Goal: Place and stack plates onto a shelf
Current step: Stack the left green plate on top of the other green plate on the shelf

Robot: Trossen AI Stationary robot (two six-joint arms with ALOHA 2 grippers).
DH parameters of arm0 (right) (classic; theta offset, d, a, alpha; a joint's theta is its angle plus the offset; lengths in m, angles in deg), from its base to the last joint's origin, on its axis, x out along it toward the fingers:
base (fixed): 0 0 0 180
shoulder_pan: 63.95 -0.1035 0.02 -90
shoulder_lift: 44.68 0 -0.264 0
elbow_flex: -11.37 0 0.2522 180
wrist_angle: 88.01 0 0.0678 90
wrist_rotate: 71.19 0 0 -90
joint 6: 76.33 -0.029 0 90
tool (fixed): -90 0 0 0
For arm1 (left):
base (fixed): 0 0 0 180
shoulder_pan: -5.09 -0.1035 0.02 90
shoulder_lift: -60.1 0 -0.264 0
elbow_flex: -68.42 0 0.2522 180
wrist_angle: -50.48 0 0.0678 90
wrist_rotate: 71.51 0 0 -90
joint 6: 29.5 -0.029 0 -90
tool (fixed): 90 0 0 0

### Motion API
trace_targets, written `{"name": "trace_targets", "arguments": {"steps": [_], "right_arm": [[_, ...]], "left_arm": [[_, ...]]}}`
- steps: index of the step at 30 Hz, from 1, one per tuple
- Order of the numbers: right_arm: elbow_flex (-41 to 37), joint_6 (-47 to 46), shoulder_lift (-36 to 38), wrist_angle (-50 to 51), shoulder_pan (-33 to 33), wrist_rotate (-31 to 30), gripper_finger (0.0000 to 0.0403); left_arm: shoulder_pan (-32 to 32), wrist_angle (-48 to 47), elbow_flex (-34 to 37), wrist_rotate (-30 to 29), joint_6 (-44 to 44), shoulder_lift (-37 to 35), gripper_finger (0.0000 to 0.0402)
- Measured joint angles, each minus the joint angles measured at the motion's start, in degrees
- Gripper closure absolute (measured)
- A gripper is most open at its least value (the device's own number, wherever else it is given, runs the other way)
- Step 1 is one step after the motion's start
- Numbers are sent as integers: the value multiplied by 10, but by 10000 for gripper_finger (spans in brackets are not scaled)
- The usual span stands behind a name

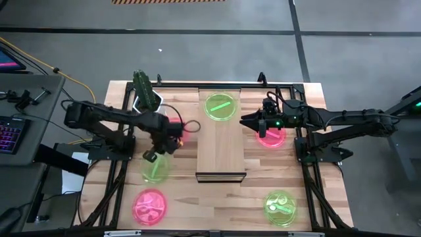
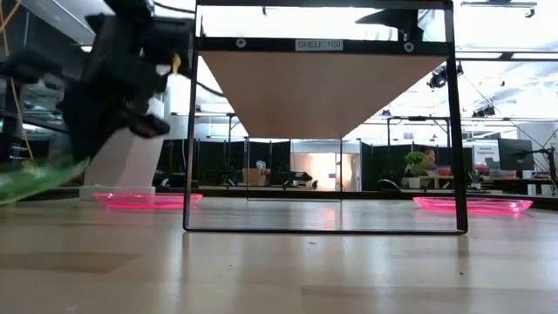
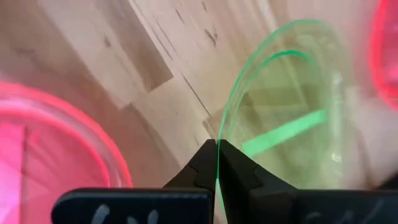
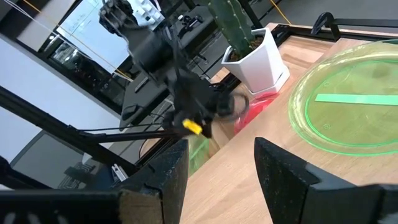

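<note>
My left gripper (image 1: 152,157) is shut on a neon green plate (image 1: 156,169) over the table's left side, left of the shelf (image 1: 220,148). In the low view this plate (image 2: 33,180) shows tilted under the left arm. My right gripper (image 1: 252,122) hovers open at the shelf's right edge; its wrist view looks between the fingers (image 4: 217,168) toward a second green plate (image 4: 354,106). That plate (image 1: 220,106) lies flat on the shelf's far end. A pink plate (image 1: 271,137) lies on the table below the right wrist. My left gripper (image 3: 217,146) pinches the green plate's rim (image 3: 219,132) between its two fingertips, coming from above. The plate (image 3: 286,130) hangs tilted away from the fingers. I cannot tell whether its low edge still touches the table.
A white cactus pot (image 1: 145,94) stands at the far left, with a pink plate (image 1: 182,126) beside it. Another pink plate (image 1: 150,206) lies near left and a green plate (image 1: 281,208) near right. The shelf's dark frame (image 2: 324,228) marks its near end.
</note>
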Motion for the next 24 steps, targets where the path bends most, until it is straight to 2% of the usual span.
{"name": "trace_targets", "arguments": {"steps": [6,11,14,17,20,24], "right_arm": [[0,-2,0,3,0,2,237],[0,-2,0,3,0,2,237],[0,-5,0,3,0,2,237],[0,-16,0,-3,5,-1,237],[0,-15,0,-26,8,-5,237],[0,5,0,-60,10,-5,237]], "left_arm": [[-32,-141,-85,26,45,-75,401],[-43,-198,-189,30,186,-120,401],[-55,-172,-256,15,314,-125,401],[-71,-103,-308,-53,418,-125,401],[-93,2,-322,-130,494,-125,401],[-143,113,-322,-142,554,-110,401]]}}
